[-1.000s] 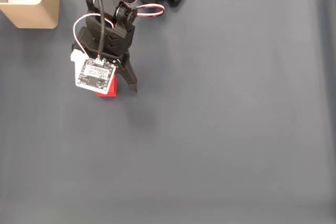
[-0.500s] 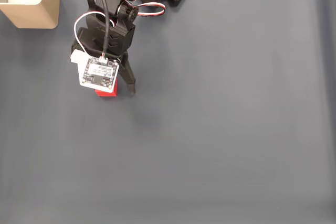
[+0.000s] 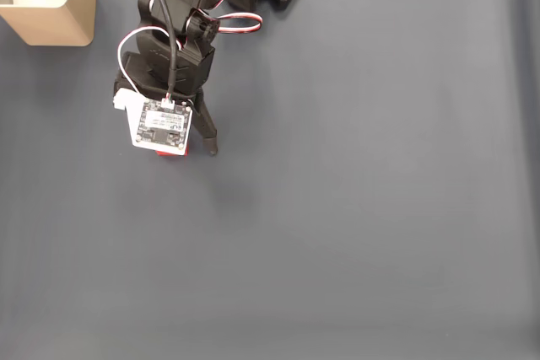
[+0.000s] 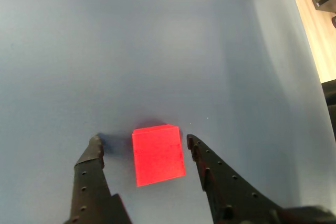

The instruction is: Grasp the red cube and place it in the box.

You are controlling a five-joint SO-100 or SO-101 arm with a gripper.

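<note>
Claw [image 4: 143,141]: black, two-fingered, jaws apart. In the wrist view its two tips sit on either side of the red cube [image 4: 158,154], a gap visible on each side; neither finger appears to touch the cube. Nothing is held.

Red cube: rests on the surface between the claw's fingers. In the fixed view just a sliver of red [image 3: 169,153] shows below the white circuit board [image 3: 163,126] mounted on the arm.

Arm [image 3: 175,48]: black, with white and red wiring looped along it, reaching down from the top edge of the fixed view.

Box [image 3: 61,16]: tan, open-topped, white inside; stands in the upper left corner of the fixed view, well apart from cube and claw.

Surface [image 3: 363,191]: dark grey-blue mat, plain. In the wrist view a strip of light wood [image 4: 315,35] shows beyond the mat's right edge.
</note>
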